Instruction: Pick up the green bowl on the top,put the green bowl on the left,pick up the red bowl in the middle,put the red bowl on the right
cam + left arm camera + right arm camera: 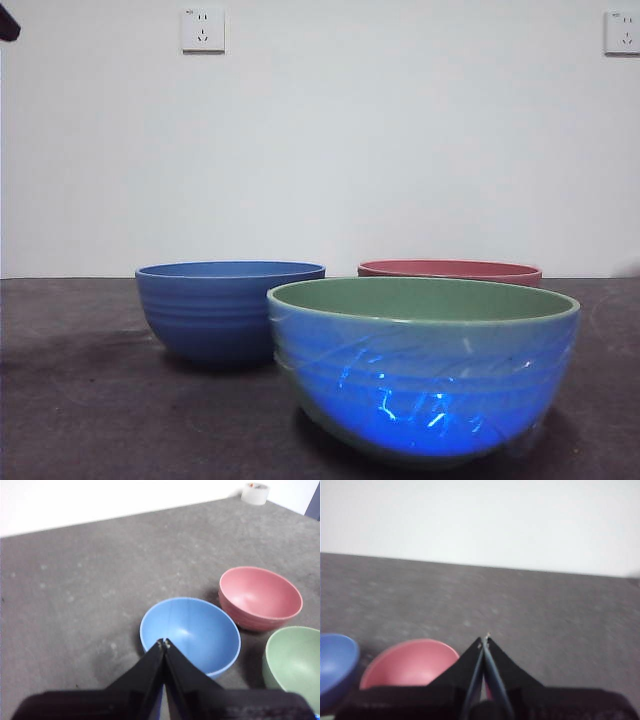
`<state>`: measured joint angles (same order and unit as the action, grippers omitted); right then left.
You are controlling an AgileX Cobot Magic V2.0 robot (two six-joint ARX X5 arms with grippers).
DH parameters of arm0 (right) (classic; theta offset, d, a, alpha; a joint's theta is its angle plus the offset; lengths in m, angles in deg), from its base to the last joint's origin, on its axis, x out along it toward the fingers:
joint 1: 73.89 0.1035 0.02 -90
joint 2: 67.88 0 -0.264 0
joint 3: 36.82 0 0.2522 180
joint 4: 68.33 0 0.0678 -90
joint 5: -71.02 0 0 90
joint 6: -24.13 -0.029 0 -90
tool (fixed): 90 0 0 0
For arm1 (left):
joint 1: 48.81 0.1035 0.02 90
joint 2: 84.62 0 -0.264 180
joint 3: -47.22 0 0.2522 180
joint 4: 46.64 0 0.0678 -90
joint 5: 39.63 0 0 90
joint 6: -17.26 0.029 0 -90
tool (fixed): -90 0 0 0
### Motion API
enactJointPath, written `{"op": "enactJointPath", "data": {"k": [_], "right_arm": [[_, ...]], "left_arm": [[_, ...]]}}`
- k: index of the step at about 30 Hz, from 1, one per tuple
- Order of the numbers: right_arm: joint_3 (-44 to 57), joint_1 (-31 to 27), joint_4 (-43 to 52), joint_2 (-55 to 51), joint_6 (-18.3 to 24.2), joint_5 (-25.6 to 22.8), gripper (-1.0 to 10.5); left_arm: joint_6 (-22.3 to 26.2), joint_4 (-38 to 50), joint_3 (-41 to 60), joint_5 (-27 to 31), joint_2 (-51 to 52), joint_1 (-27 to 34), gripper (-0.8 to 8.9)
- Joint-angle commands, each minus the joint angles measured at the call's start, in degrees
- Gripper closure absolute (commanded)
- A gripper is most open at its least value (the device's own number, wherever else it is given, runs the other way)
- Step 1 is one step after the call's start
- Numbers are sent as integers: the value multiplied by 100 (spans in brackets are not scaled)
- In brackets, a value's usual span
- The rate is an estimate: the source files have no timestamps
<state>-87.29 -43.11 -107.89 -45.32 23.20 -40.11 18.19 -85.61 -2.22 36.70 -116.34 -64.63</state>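
Observation:
The green bowl [424,368] stands nearest in the front view, its outer wall reflecting blue; it also shows in the left wrist view [295,662]. The red bowl [450,270] stands behind it to the right, mostly hidden; it shows in the left wrist view [261,597] and the right wrist view [410,663]. My left gripper [164,642] is shut and empty, raised short of the blue bowl [190,634]. My right gripper [484,640] is shut and empty, raised beside the red bowl. All bowls stand apart and upright.
The blue bowl [230,308] stands at the left of the front view and shows in the right wrist view [335,662]. A roll of white tape [255,493] lies at the table's far edge. A black arm tip [8,22] shows at the top left corner.

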Motion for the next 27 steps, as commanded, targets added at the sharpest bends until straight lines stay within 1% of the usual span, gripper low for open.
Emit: {"op": "enactJointPath", "data": {"k": [1, 8, 10, 11, 12, 13, 14, 16, 21, 23, 27], "right_arm": [[22, -2, -98, -20, -50, -42, 941], [22, -2, -361, -9, -50, -22, 941], [22, -2, -411, -9, -50, -28, 941], [22, -2, -442, -9, -50, -44, 941], [22, -2, -474, -13, -50, -39, 941], [22, -2, -476, -11, -50, -28, 941], [22, -2, -476, -9, -50, -26, 941], [22, -2, -474, -9, -50, -28, 941], [22, -2, -474, -9, -50, -26, 941], [22, -2, -474, -9, -50, -26, 941], [22, -2, -472, -9, -50, -26, 941]], "left_arm": [[-55, -59, 17, 11, -7, 9, 816], [-55, -70, 17, 7, 0, -7, 816], [-52, -138, 17, 90, 175, -24, 816], [177, -273, 17, 243, 402, -11, 816], [603, -415, 17, 474, 656, -4, 816], [743, -507, 20, 627, 890, 15, 816], [758, -529, 55, 739, 1172, 66, 816], [721, -420, 219, 758, 1766, 219, 816], [680, 446, 1220, 769, 2942, 767, 816], [621, 772, 1705, 769, 3169, 929, 816], [245, 1331, 2544, 767, 3161, 1108, 816]]}}
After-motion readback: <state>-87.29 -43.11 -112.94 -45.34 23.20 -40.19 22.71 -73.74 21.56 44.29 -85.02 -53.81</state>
